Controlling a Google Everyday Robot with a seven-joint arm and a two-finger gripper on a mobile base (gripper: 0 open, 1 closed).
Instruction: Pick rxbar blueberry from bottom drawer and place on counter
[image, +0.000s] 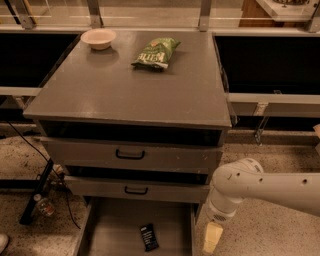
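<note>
Camera view, counter (125, 92): chip bag (156, 52), bowl (98, 38)
Bottom drawer (112, 225): open, rxbar blueberry (149, 237) inside
Gripper (212, 238): outside drawer's right wall; grip state cannot tell

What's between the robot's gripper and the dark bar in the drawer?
Just the right wall of the bottom drawer, in the camera view: the gripper hangs outside it, the rxbar blueberry inside.

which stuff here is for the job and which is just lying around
For the job: rxbar blueberry, lying in the open bottom drawer; counter; gripper, low beside the drawer's right side.
Lying about: green chip bag and pale bowl, both on the counter.
</note>
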